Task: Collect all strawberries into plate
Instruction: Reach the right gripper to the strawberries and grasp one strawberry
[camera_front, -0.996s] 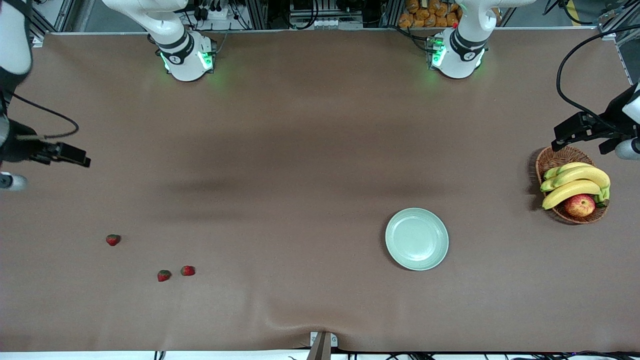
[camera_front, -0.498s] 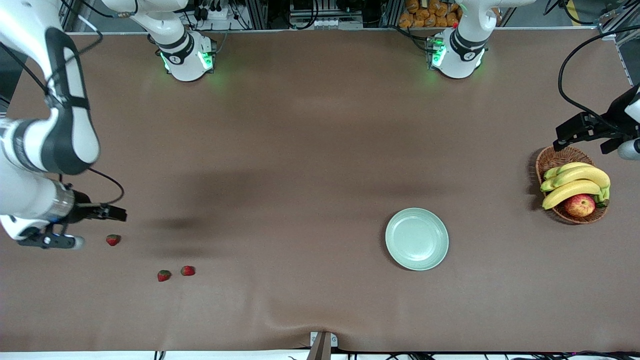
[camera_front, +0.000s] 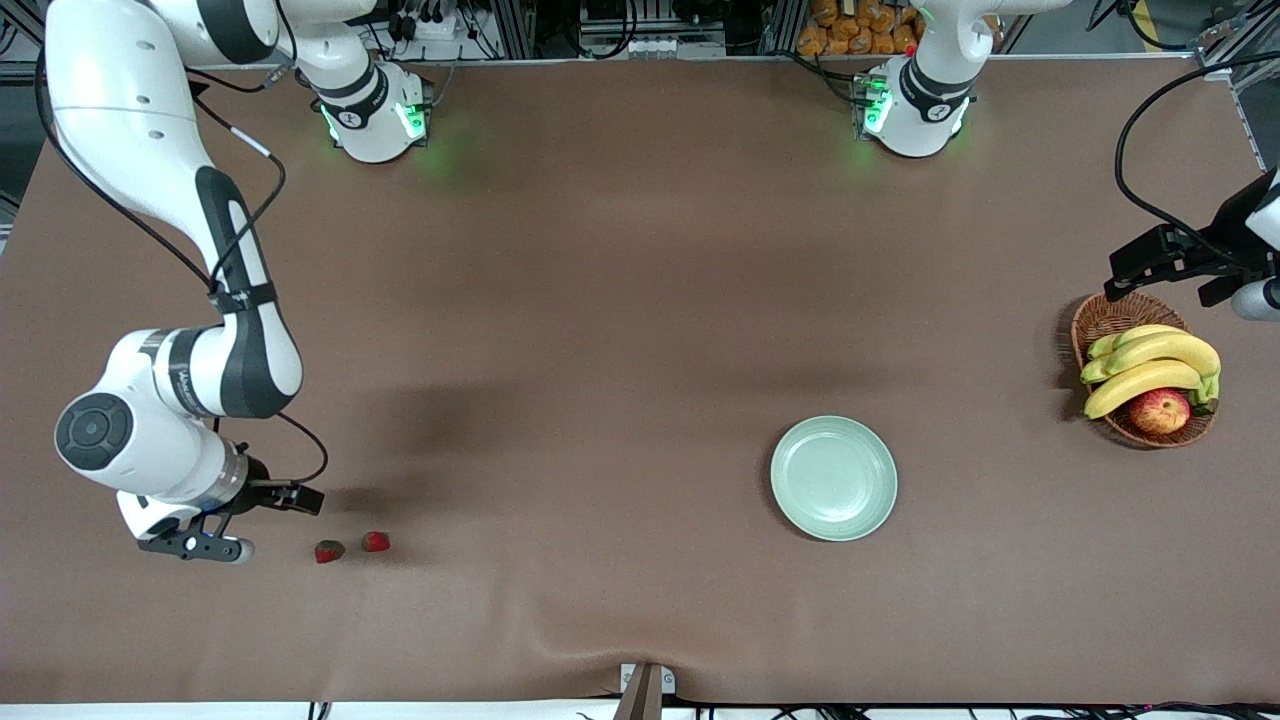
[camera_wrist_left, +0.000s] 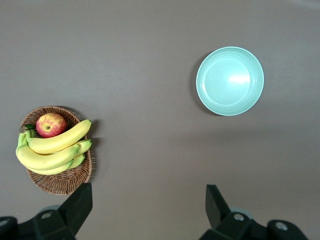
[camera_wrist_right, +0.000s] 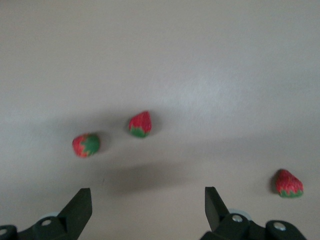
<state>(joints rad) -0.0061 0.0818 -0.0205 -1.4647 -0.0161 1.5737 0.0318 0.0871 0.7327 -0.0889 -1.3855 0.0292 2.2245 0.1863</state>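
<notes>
Front view is showing the right gripper (camera_front: 262, 520), which was up near the table's edge a second ago, now coming down low over the berry patch with its jaws standing wide and holding nothing. The arm is now covering one strawberry; two strawberries (camera_front: 328, 551) (camera_front: 376, 541) are lying just beside the claw, toward the plate (camera_front: 833, 478), which is sitting well apart and bare. A first pick is probably starting. The berries are looking tiny, red, green-capped (camera_wrist_right: 140, 123). The left gripper (camera_front: 1190, 262) is waiting, spread and empty, over the basket (camera_front: 1095, 318).
</notes>
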